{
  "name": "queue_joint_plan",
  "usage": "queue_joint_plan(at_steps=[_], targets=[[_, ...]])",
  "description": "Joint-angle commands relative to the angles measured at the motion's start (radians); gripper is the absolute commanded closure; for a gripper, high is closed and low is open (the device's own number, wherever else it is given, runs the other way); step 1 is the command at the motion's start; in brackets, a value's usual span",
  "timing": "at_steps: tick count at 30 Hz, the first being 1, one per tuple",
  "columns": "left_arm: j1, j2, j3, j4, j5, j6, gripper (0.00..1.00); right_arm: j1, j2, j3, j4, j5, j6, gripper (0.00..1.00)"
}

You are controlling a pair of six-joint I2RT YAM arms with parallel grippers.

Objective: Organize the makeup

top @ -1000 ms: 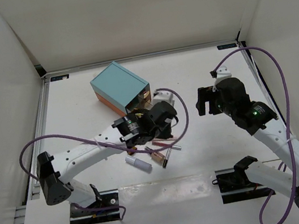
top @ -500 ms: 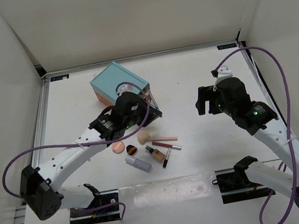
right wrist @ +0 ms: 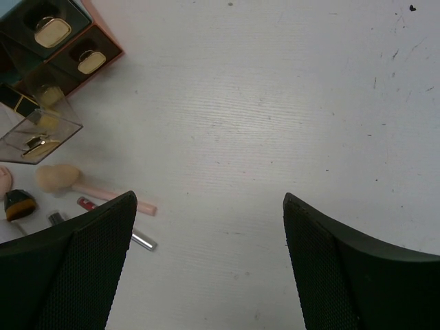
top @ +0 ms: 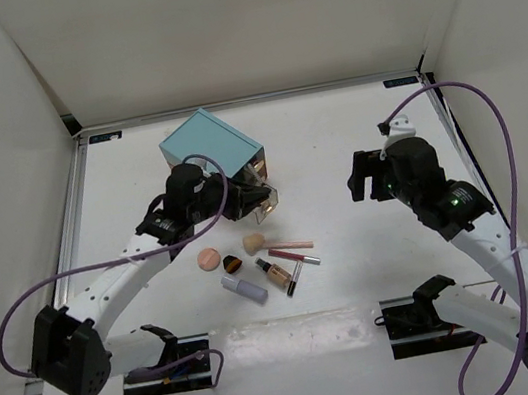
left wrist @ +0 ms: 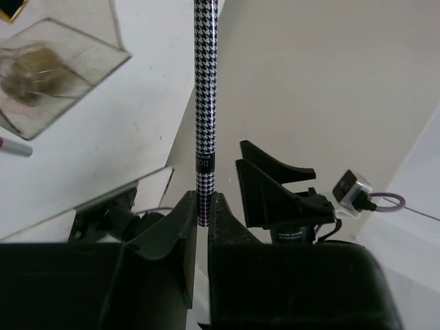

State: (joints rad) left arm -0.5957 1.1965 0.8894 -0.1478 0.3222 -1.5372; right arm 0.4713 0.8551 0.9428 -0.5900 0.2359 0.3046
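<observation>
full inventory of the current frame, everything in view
teal box: 1, teal, far side, left of centre
clear drawer: 1, transparent, at box front
houndstooth pencil: 1, checked, in left gripper
puff: 1, peach, cluster's left
small pot: 1, dark, beside puff
makeup brush: 1, beige, cluster's far side
pink tube: 1, right of brush head
foundation bottle: 1, tan, cluster centre
white tube: 1, cluster's near side
dark pencil: 1, right of bottle
table: 1, white
left gripper: 1, black, shut on pencil
right gripper: 1, black, open over table
</observation>
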Motion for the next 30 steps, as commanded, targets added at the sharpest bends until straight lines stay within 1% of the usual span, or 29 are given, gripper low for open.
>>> queue_joint_plan(at_steps=[1, 4, 10, 13, 17, 23, 30], targets=[[0.028, 0.043, -0.010, 0.062, 0.219, -0.080, 0.91, -0.005, -0.024, 0.030, 0.004, 0.014, 0.014, 0.12], [0.049, 0.034, -0.015, 0.044, 0.233, -0.098, 0.90, -0.005, -0.033, 0.019, 0.007, 0.028, 0.021, 0.11], [0.108, -0.049, -0.075, -0.036, 0.148, -0.178, 0.91, -0.005, -0.030, 0.008, 0.007, 0.052, 0.024, 0.11], [0.134, -0.064, -0.087, -0.055, 0.126, -0.184, 0.91, -0.005, -0.033, 0.002, 0.019, 0.055, 0.027, 0.11], [0.165, -0.037, -0.073, -0.073, 0.156, -0.170, 0.91, -0.005, -0.027, -0.001, 0.019, 0.068, 0.024, 0.10], [0.165, 0.012, -0.049, -0.084, 0.187, -0.158, 0.91, -0.005, -0.015, 0.001, 0.025, 0.083, 0.021, 0.10], [0.165, 0.028, -0.061, -0.092, 0.156, -0.150, 0.91, -0.005, -0.008, 0.001, 0.026, 0.089, 0.014, 0.10]])
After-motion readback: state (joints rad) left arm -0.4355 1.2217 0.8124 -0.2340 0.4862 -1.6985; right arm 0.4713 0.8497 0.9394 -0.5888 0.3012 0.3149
